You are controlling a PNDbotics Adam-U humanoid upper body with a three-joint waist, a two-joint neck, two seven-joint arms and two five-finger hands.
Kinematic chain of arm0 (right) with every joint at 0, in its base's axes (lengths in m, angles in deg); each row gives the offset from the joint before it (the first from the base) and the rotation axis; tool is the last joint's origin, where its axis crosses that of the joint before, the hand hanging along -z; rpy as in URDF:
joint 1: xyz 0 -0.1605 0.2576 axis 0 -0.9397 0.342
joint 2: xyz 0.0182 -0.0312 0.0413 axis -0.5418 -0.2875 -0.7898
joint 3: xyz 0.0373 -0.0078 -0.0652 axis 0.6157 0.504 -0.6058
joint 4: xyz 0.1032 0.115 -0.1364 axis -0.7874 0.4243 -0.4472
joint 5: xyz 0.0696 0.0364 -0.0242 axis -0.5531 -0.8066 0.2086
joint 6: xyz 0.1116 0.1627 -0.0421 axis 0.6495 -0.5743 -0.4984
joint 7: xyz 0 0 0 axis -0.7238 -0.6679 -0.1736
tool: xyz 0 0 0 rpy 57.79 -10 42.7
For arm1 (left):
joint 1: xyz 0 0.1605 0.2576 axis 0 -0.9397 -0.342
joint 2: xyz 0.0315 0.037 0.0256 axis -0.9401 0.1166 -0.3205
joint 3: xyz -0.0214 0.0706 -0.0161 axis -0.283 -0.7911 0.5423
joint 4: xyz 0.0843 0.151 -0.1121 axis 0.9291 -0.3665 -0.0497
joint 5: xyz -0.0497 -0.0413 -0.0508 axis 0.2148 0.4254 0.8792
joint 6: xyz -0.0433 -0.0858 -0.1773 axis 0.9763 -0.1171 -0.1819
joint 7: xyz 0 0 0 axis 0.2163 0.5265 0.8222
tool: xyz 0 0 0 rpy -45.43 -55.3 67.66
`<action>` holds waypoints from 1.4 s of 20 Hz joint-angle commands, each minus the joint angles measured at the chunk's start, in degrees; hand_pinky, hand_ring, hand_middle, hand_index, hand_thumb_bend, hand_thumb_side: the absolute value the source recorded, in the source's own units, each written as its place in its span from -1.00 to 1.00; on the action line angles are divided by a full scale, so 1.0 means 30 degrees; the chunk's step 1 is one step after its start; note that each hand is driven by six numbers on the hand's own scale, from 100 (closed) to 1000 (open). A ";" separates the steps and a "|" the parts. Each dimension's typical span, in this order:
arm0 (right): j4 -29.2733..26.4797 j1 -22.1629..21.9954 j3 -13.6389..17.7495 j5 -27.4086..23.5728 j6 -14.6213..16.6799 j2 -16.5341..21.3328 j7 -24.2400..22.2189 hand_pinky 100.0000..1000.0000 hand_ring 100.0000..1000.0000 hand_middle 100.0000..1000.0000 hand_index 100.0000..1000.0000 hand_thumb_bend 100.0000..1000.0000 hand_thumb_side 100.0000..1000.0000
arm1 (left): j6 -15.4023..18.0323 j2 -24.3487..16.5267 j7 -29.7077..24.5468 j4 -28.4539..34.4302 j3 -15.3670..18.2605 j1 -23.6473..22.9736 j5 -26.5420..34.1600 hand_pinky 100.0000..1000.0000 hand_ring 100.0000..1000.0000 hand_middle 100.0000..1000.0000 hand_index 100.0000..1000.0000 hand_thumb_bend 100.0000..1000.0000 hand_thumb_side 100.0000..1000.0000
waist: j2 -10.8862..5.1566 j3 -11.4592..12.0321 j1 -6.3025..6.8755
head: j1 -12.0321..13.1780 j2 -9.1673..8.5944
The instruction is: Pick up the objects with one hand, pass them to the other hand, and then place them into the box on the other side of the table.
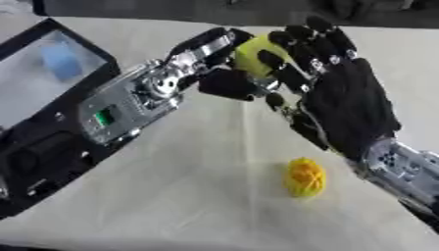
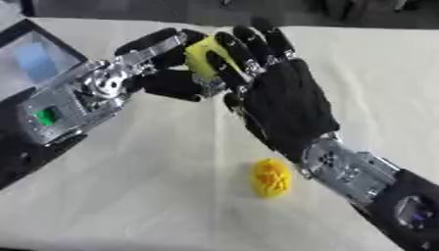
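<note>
Pale cloth-covered desk [image 1: 188,196], dark room edge beyond, black box [image 1: 51,68] at left, both hands meeting mid-air, left hand [image 1: 214,68] and right hand [image 1: 343,103] curled round yellow-green object [image 1: 255,54], orange-yellow ball [image 1: 305,177] on desk below.

I see a yellow-green block [image 2: 203,58] between my black left hand [image 1: 225,81] and black right hand [image 1: 347,105]; both wrists show silver, the left with a small green patch; an orange-yellow knobbly ball [image 1: 304,177] lies on the cream tablecloth [image 1: 188,196]; the black-rimmed box [image 1: 43,73] holds something pale blue.
</note>
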 commanded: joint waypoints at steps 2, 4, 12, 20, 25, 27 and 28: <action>-0.0303 0.0145 0.0279 0.0243 0.0201 0.0598 -0.0396 0.61 0.56 0.58 0.59 0.15 -0.98 | 0.0181 -0.0961 0.0258 -0.0142 0.0918 0.0080 0.0289 0.63 0.98 -0.94 -0.50 -1.00 -0.38 | -0.0417 -0.0011 0.0047 | 0.0101 -0.0172; -0.0303 0.0108 0.0366 0.0272 0.0216 0.0651 -0.0400 0.61 0.57 0.59 0.61 0.14 -0.98 | 0.0274 -0.1169 0.0379 -0.0313 0.1123 -0.0032 0.0336 0.63 0.97 -0.94 -0.50 -1.00 -0.38 | -0.0421 -0.0023 0.0049 | 0.0150 -0.0180; -0.0303 -0.0498 0.0697 0.0283 -0.0007 0.1148 0.0236 0.77 0.62 0.56 0.57 0.18 -1.00 | 0.1243 -0.2867 0.1099 -0.1622 0.2611 -0.0808 -0.0273 0.63 1.00 -0.90 -0.45 -1.00 -0.33 | -0.0440 0.0000 0.0071 | 0.0921 -0.0306; -0.0303 -0.3072 0.2304 -0.5366 -0.1304 0.2369 0.0249 0.60 0.48 0.47 0.48 -0.37 -1.00 | 0.2418 -0.6084 0.0915 -0.2757 0.5446 -0.2572 -0.1550 0.62 1.00 -0.82 -0.36 -1.00 -0.30 | -0.0410 0.0116 -0.0124 | 0.2287 -0.0584; -0.0303 -0.4135 0.5093 -1.1823 -0.2661 0.3280 -0.0291 0.44 0.42 0.48 0.48 -1.00 -1.00 | 0.2385 -0.7420 0.0253 -0.2928 0.6844 -0.3525 -0.3341 0.60 1.00 -0.78 -0.32 -1.00 -0.30 | -0.0370 0.0079 -0.0331 | 0.2818 -0.0788; -0.0303 -0.4471 0.6424 -1.3650 -0.3312 0.3751 -0.0166 0.42 0.41 0.48 0.48 -1.00 -1.00 | 0.2279 -0.7729 -0.0016 -0.3322 0.7300 -0.3795 -0.4051 0.60 1.00 -0.76 -0.30 -1.00 -0.32 | -0.0340 0.0032 -0.0420 | 0.3040 -0.0857; -0.0303 -0.4615 0.7062 -1.4331 -0.3607 0.3970 0.0001 0.41 0.41 0.48 0.49 -1.00 -1.00 | 0.2244 -0.7829 -0.0159 -0.3600 0.7528 -0.3905 -0.4448 0.59 1.00 -0.75 -0.30 -1.00 -0.33 | -0.0315 0.0007 -0.0464 | 0.3166 -0.0904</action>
